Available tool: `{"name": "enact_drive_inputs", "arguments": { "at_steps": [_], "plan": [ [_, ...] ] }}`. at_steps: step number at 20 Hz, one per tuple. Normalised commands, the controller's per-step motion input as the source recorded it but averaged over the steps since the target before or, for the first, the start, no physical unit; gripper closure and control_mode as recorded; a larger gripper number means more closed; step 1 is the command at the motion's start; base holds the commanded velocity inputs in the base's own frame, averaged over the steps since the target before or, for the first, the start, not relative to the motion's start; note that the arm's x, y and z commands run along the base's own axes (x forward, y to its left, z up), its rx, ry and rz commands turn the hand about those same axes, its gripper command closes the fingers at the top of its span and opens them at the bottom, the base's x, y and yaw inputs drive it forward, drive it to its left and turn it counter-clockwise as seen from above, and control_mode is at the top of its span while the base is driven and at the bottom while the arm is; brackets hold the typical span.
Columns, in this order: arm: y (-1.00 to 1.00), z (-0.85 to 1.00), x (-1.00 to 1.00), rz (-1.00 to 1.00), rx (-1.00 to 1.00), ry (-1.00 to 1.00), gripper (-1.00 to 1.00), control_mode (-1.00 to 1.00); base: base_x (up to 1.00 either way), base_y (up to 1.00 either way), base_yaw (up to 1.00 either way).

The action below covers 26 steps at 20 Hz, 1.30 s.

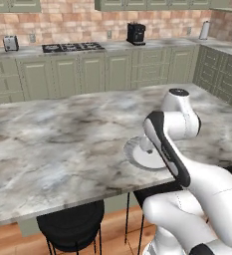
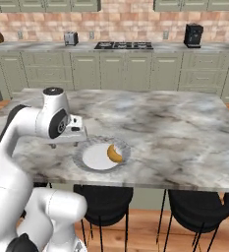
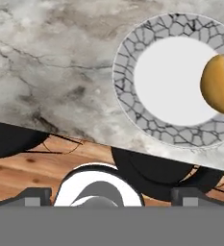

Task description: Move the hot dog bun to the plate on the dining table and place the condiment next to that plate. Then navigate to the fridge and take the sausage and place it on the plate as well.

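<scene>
The bun lies on the plate at the table edge while the gripper hangs spread and empty beside it; soft and light, it probably wants a gentle pinch across its middle.

The plate lies on the dining table, close to the table's near edge. The hot dog bun lies on the plate, on its right part. Stools stand under the near edge, one below the plate and one further right. Beyond the table, a counter runs along the far wall, carrying a toaster, a cooktop and a coffee machine, left to right.
</scene>
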Motion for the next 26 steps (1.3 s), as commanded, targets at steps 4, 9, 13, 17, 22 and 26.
{"name": "enact_drive_inputs", "arguments": {
  "at_steps": [4, 9, 13, 17, 22, 26],
  "plan": [
    [0.54, 0.0, -0.68, 0.0, -0.02, 0.0, -1.0, -1.0, 0.0, 0.0, 0.0],
    [0.11, 0.0, -0.31, 0.0, 0.0, 0.0, -1.0, 1.0, -0.4, 0.11, 0.01],
    [0.0, 0.0, 0.0, 0.0, 0.0, 0.0, -1.0, 1.0, -0.93, 0.61, 0.47],
    [0.0, 0.0, 0.0, 0.0, 0.0, 0.0, -1.0, 1.0, -0.63, 0.97, 0.57],
    [0.0, 0.0, 0.0, 0.0, 0.0, 0.0, -1.0, 1.0, -0.2, 1.0, 0.55],
    [0.0, 0.0, 0.0, 0.0, 0.0, 0.0, -1.0, 1.0, 0.32, 1.0, 0.13]
  ]
}}
